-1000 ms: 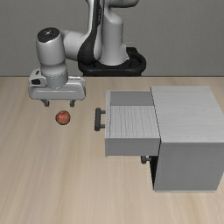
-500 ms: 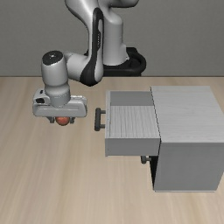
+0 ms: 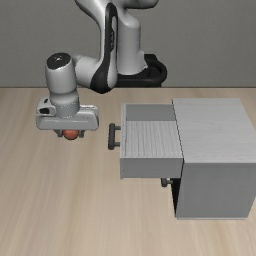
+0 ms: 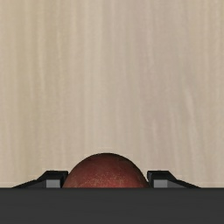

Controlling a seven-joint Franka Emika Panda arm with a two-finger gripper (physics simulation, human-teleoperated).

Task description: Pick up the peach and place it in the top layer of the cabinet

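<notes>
The peach (image 3: 71, 136), small and dark red, sits low by the wooden table (image 3: 50, 200), left of the cabinet in the exterior view. My gripper (image 3: 70, 133) is straight over it, shut on the peach from two sides. In the wrist view the peach (image 4: 106, 171) bulges up between my fingertips (image 4: 52, 178), which press its flanks. The grey cabinet (image 3: 212, 150) stands at the exterior view's right. Its top drawer (image 3: 150, 135) is pulled out towards my hand.
The drawer's dark handle (image 3: 113, 135) sticks out close beside my hand. A second small handle (image 3: 165, 183) shows lower on the cabinet front. Bare wooden table (image 4: 112, 79) stretches ahead of the fingers, and the robot base (image 3: 150, 72) stands behind.
A second ago my hand hung above the peach. It came down over the fruit, and the fingers have closed on it; the hand now sits slightly higher.
</notes>
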